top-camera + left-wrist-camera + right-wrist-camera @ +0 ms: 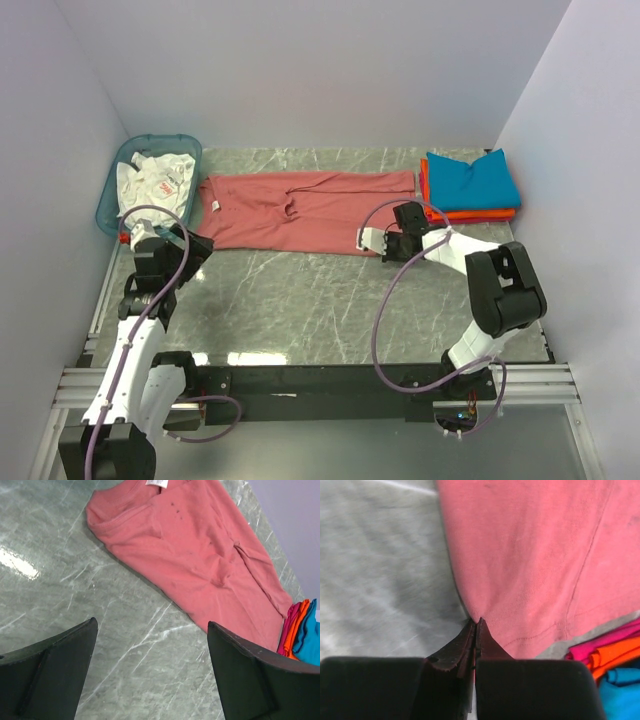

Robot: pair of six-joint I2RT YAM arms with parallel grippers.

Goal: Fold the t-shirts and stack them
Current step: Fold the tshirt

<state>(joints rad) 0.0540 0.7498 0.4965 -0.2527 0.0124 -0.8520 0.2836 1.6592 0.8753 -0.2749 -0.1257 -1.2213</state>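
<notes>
Though my right wrist camera is half filled by its own black fingers (450, 650), I can see the right gripper (476, 622) clenched tight. Its tips meet on the hem edge of the dusty-red t-shirt (530, 555). The cloth puckers toward the pinch, but how much lies between the pads is hidden. Just to that gripper's right sits the folded stack: a teal-blue t-shirt (620, 692) over an orange t-shirt (615, 655). There is also a magenta layer (600, 647) whose shape I cannot make out, and the frame cuts off all three. The red shirt stretches away from the tips, flat on the grey marble table (370, 555), toward my left arm.

The left gripper (151, 625) is spread wide and holds nothing, hovering over bare table with the shirt's collar end ahead of it. The top edge clips the white neck label (157, 482). Beyond and left of that gripper, seen from overhead, stands a teal plastic basket (110, 205) with white cloth (155, 180) bunched inside, its near corner covered by the arm.
</notes>
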